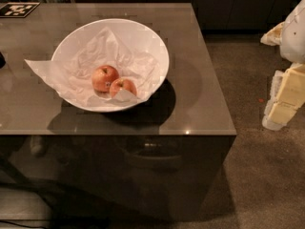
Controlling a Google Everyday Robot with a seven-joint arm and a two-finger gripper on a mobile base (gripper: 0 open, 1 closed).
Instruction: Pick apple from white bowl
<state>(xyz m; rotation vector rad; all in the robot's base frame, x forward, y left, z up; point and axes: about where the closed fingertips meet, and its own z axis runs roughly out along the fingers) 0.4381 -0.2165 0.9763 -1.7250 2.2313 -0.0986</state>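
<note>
My gripper (285,97) hangs at the right edge, off the table (200,85); it is open. The apple (123,86) lies in the bowl (158,44), touching the larger apple (104,77).

- The bowl (143,37) sits on the table (200,104), left of its middle.
- Paper (47,70) lines it and spills over its left rim.
- Inside, the apple (123,86) lies right of and in front of a second apple (105,78), touching it.
- A marker tag (18,9) lies at the table's far left corner.
- Your gripper (282,106) hangs right of the table, well apart from the bowl.
</note>
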